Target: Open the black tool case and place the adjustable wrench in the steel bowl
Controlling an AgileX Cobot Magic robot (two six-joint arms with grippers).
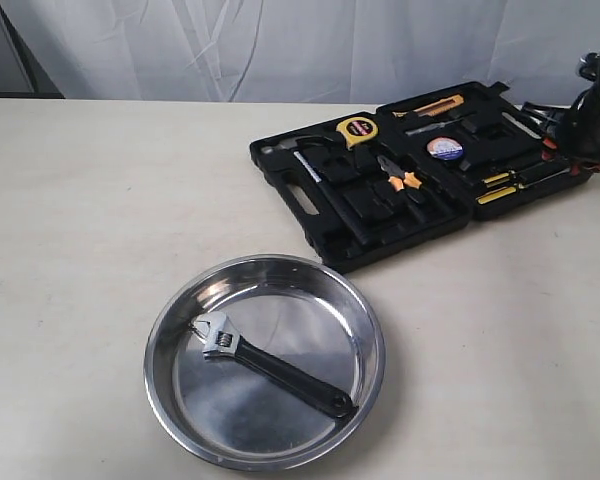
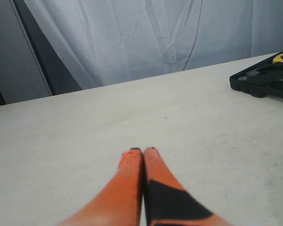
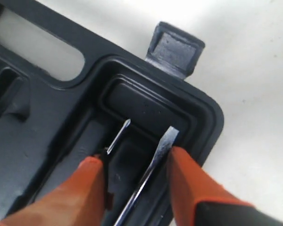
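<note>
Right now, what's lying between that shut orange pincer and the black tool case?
Nothing. In the left wrist view, only bare table runs from the left pincer to the corner of the tool case.

Wrist view, the left gripper (image 2: 142, 150): left fingers (image 2: 129, 188) orange, pressed flat against each other from base to tip, no gap at the tips. The right gripper (image 3: 134, 158): right fingers (image 3: 188, 183) orange, spread with a clear gap between the tips. The right arm (image 1: 592, 118): dark, at the far right edge of the exterior view, partly cut off.
</note>
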